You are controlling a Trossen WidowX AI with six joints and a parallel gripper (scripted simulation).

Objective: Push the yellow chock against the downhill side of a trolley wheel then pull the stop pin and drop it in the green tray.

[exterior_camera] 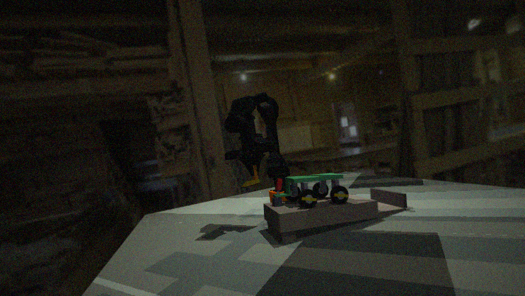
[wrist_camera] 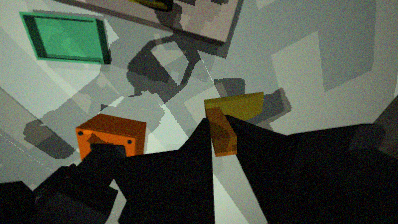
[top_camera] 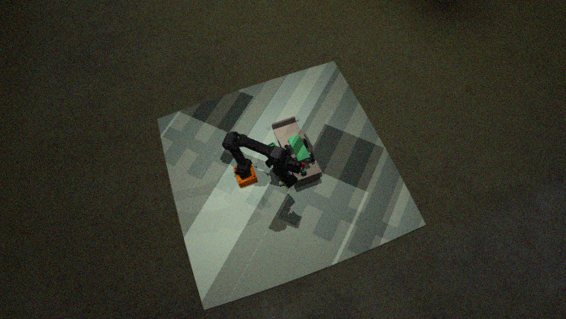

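Observation:
My gripper (wrist_camera: 215,121) (exterior_camera: 254,169) is shut on the orange handle (wrist_camera: 221,134) of the yellow chock (wrist_camera: 235,105) (exterior_camera: 251,181) and holds it in the air above the floor, beside the uphill end of the ramp (exterior_camera: 319,217) (top_camera: 285,129) (wrist_camera: 210,20). The trolley (exterior_camera: 315,187) (top_camera: 299,147), with a green deck and black wheels, stands on the ramp. The red-headed stop pin (exterior_camera: 279,183) (top_camera: 303,165) stands upright at the trolley's uphill end. The green tray (wrist_camera: 67,37) lies flat on the floor in the wrist view, at the upper left.
The arm's orange base (top_camera: 245,177) (wrist_camera: 111,135) stands on the floor left of the ramp. A low wall (exterior_camera: 388,197) closes the ramp's downhill end. The patterned grey floor mat (top_camera: 277,245) ends in edges all round.

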